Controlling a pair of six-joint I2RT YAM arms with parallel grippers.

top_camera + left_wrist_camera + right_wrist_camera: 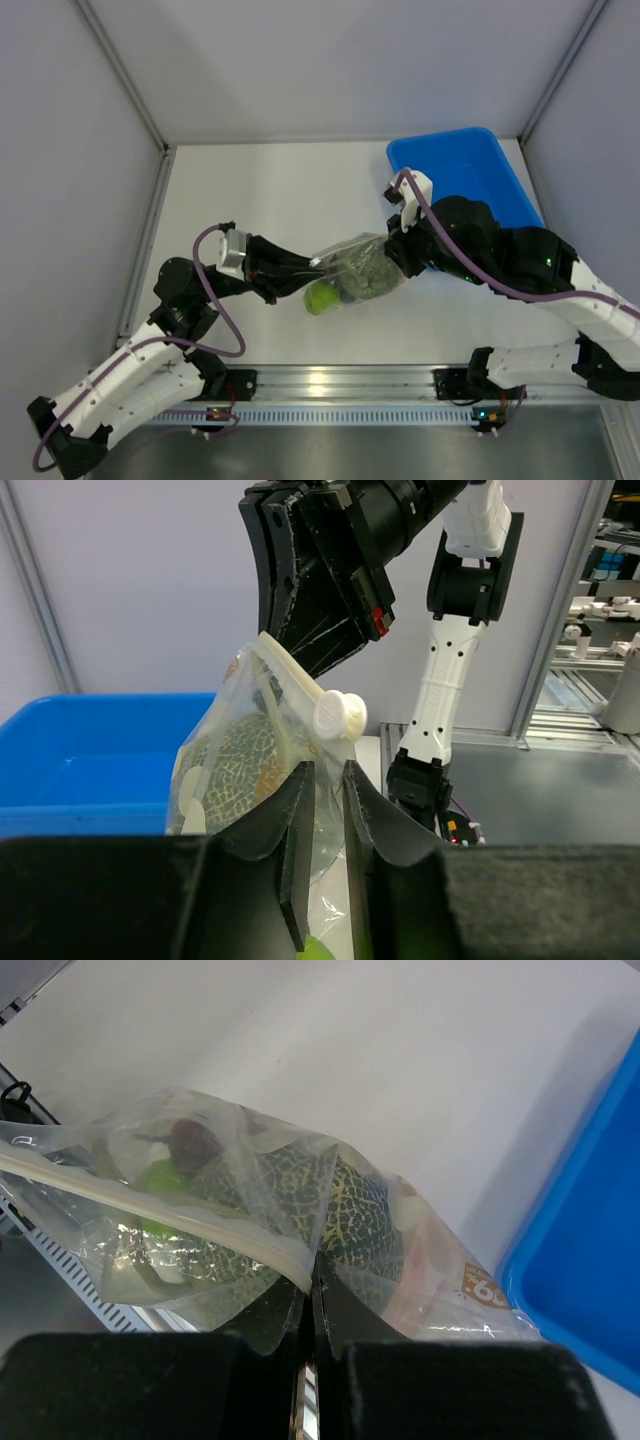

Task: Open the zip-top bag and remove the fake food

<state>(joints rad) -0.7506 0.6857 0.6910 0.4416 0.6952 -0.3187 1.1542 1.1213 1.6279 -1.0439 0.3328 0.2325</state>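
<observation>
Opening step in hand: the zip-top bag is held up between both arms over the middle of the table, with the fake food inside. The right end effector is clamped tight on the bag's rim; the left end effector is still part open at the white end of the bag's zip, not yet pinching it. The next move calls for drawing the two sides apart evenly, without either grip slipping
</observation>
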